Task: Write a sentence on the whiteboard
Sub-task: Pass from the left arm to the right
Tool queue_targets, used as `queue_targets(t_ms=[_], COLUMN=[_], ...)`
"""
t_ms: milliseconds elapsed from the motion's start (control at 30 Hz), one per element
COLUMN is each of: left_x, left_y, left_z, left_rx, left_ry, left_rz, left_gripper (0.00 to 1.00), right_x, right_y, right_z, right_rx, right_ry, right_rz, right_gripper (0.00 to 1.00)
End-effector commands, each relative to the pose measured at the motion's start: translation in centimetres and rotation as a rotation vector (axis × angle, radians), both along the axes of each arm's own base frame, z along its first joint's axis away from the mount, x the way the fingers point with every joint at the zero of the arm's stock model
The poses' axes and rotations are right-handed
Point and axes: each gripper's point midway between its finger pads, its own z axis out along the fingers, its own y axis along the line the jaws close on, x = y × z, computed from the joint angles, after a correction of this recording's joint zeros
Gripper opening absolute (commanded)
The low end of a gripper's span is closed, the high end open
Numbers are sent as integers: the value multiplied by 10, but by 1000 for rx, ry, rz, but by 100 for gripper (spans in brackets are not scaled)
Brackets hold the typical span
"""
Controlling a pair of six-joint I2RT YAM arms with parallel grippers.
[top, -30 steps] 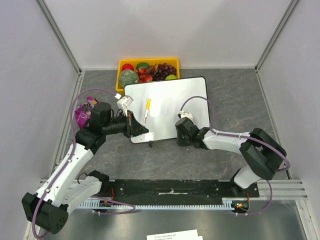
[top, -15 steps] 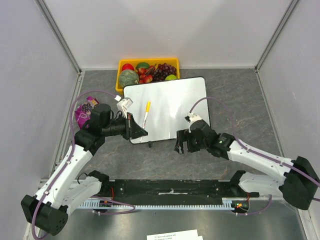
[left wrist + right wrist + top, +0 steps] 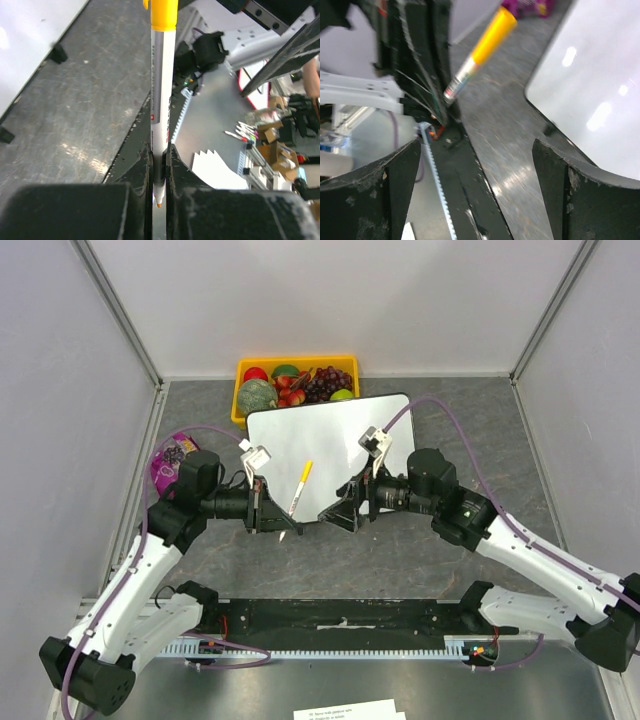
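The whiteboard (image 3: 335,445) lies flat at the middle of the table, its surface plain white; the sentence is not in view on it. My left gripper (image 3: 272,512) hovers just off the board's near left corner, shut on a white marker (image 3: 300,486) with a yellow end. In the left wrist view the marker (image 3: 162,90) stands between the fingers (image 3: 137,172), its bare orange nib below them, the board (image 3: 25,30) at upper left. My right gripper (image 3: 336,508) faces the marker from the right, open and holding nothing. The right wrist view shows the marker (image 3: 479,56) ahead and the board (image 3: 600,90).
A yellow tray (image 3: 243,368) of fruit and vegetables sits behind the board. A purple packet (image 3: 170,462) lies by the left wall. Small black clips (image 3: 551,131) edge the board's near side. The arms' black base strip (image 3: 340,615) runs along the near edge.
My right arm lifted off the board's near right edge, swung left and opened its gripper wide toward the marker. My left gripper drew the marker slightly nearer, off the board.
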Motion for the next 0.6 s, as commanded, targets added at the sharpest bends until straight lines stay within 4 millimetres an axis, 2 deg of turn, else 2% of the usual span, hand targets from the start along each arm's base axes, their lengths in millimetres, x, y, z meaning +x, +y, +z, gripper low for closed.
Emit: queue_targets(t_ms=[0, 167, 333, 400, 467, 567], left_x=[-30, -44, -47, -47, -47, -48], left_y=[-3, -3, -2, -2, -3, -4], left_z=[42, 55, 54, 54, 55, 56], left_rx=[-124, -174, -181, -184, -188, -194], left_ry=[-106, -138, -135, -134, -135, -136], left_rz=[-180, -238, -252, -255, -260, -264], left_gripper=[2, 2, 2, 2, 2, 2], right_x=[-29, -36, -43, -45, -49, -57], right_y=[32, 48, 55, 60, 64, 72], right_z=[67, 85, 98, 95, 90, 82], right_rx=[250, 367, 432, 425, 415, 395], right_ry=[-56, -28, -10, 4, 22, 42], right_rz=[268, 362, 422, 434, 450, 475], right_gripper=[96, 88, 77, 71, 57, 54])
